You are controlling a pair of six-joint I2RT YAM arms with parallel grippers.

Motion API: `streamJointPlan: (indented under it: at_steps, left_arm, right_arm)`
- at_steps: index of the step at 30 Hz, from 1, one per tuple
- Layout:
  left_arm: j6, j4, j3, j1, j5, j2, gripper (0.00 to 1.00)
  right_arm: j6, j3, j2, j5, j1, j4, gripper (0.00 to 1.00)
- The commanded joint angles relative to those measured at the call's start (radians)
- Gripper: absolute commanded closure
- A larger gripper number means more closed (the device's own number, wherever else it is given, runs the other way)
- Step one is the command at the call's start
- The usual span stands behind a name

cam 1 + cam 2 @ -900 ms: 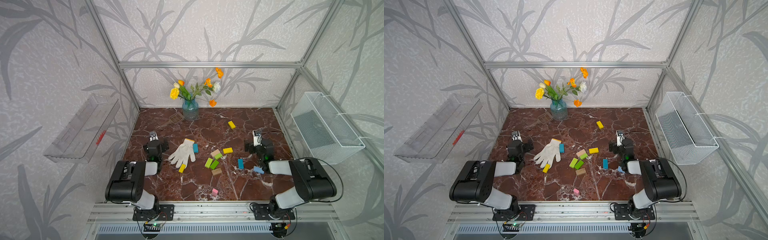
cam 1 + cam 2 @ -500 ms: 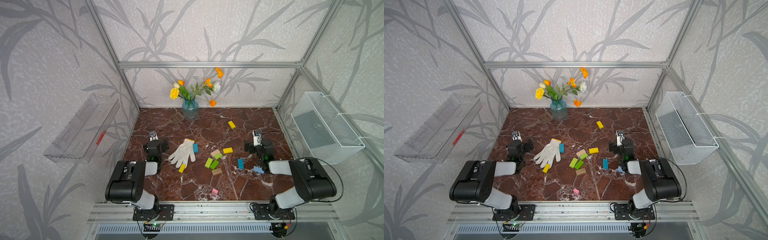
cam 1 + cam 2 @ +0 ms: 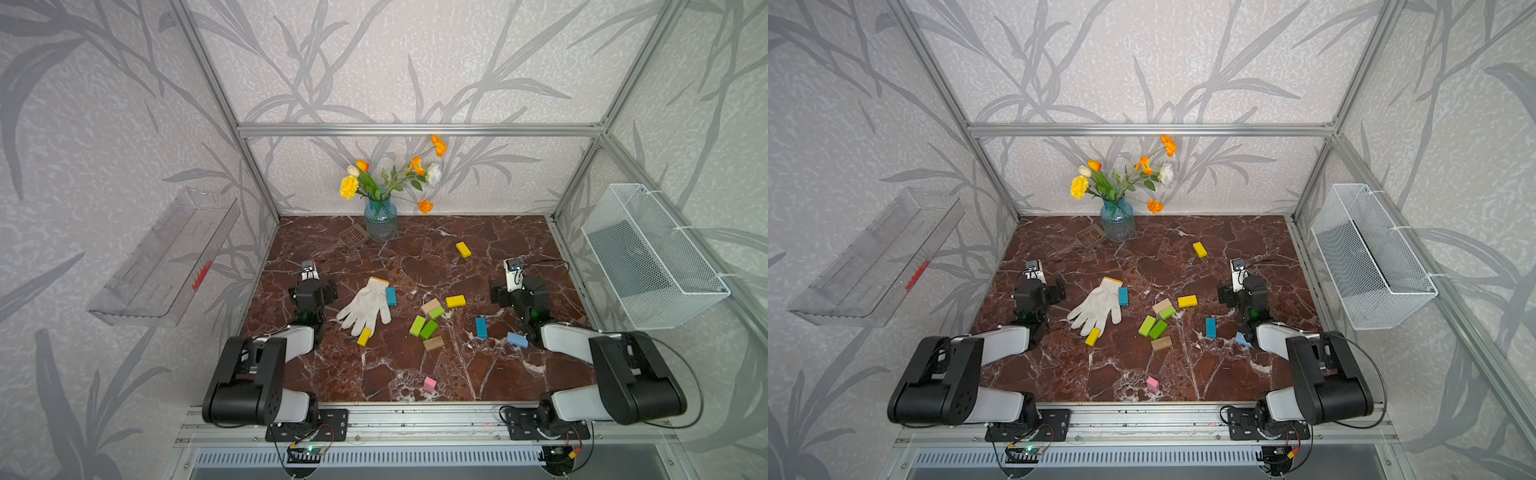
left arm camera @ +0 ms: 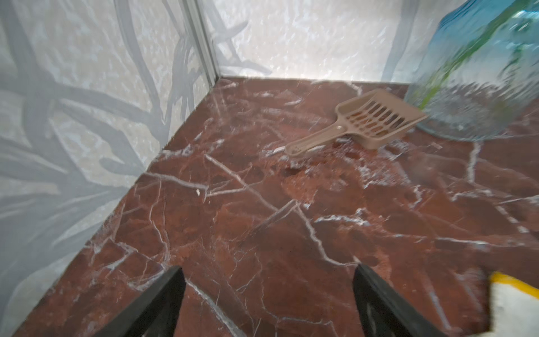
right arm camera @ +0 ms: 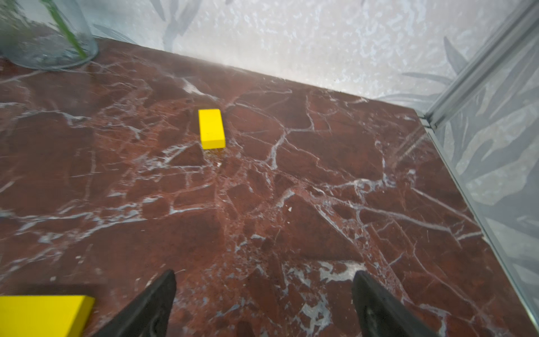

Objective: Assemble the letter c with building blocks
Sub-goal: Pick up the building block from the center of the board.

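Hovering low over red-brown marble tabletop, left gripper & right gripper both wide open, holding nothing; small flat coloured wooden building blocks scattered btwn arms

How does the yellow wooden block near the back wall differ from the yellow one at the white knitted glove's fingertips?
The back yellow wooden block lies alone on the marble tabletop; the glove-side yellow wooden block sits at the fingertips of the white knitted glove. The back block's near end angles toward the right arm, the other's toward the left arm. Shared: same yellow, flat, neither held.
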Motion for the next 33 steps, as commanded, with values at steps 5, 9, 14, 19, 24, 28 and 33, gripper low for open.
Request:
streamJointPlan:
  at_steps: [5, 9, 14, 19, 24, 28, 33]
  left_arm:
    - [-0.144, -0.718, 0.26, -0.043, 0.047, -0.28, 0.13]
    - [-0.239, -0.945, 0.304, -0.073, 0.108, -0.32, 0.18]
    - [-0.272, -1.157, 0.346, -0.105, 0.181, -0.339, 0.26]
    - [-0.29, -1.338, 0.413, -0.124, 0.248, -0.305, 0.29]
    - [-0.297, -1.421, 0.438, -0.171, 0.307, -0.246, 0.35]
    - [-0.293, -1.405, 0.436, -0.231, 0.364, -0.19, 0.39]
    - [-0.266, -1.405, 0.451, -0.274, 0.386, -0.067, 0.43]
  right_arm:
    - [0.093, 0.162, -0.281, -0.035, 0.081, -0.621, 0.14]
    - [0.2, 0.231, -0.371, -0.086, 0.116, -0.865, 0.2]
    - [0.312, 0.323, -0.401, -0.181, 0.159, -1.106, 0.26]
    - [0.355, 0.37, -0.379, -0.268, 0.221, -1.25, 0.31]
    - [0.371, 0.409, -0.335, -0.319, 0.267, -1.348, 0.31]
    - [0.369, 0.443, -0.289, -0.367, 0.279, -1.389, 0.34]
    - [0.365, 0.459, -0.257, -0.374, 0.283, -1.401, 0.35]
